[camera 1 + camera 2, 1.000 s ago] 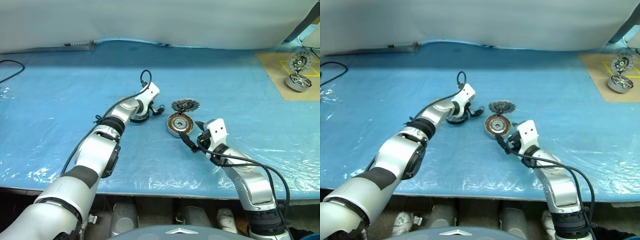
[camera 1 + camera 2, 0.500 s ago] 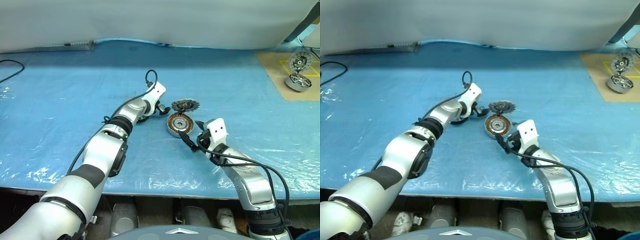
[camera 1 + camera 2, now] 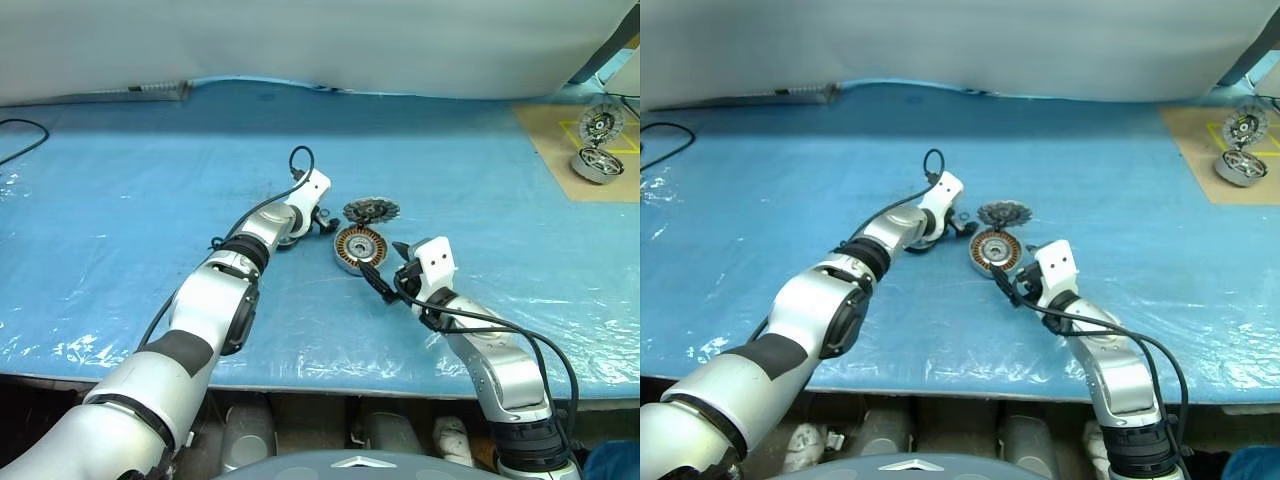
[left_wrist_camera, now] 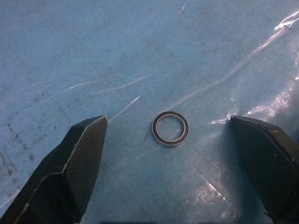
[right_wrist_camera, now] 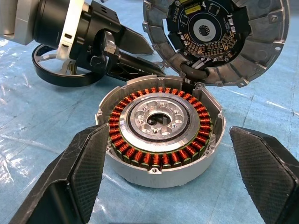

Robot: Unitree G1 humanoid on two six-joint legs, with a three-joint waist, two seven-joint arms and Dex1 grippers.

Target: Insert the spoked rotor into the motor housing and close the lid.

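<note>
The rotor [image 5: 58, 70] lies flat on the worktop [image 3: 150, 180] left of the housing [image 5: 161, 128], beside the released left claw [image 3: 322, 218]; the right claw [image 3: 385, 268], also released, faces the housing.

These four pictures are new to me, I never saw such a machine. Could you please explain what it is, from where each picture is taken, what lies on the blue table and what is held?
It is a humanoid robot with two arms, each ending in a two-fingered gripper. Two pictures come from cameras in its head, looking down over the arms. The other two come from cameras on the wrists, looking along the fingers.

On the blue table lies the housing, a round cup with copper windings. Its lid stands open. The rotor lies beside the left gripper. A small ring lies between that gripper's open fingers. The right gripper is open near the housing. One other motor sits far right. Nothing is held.
</note>
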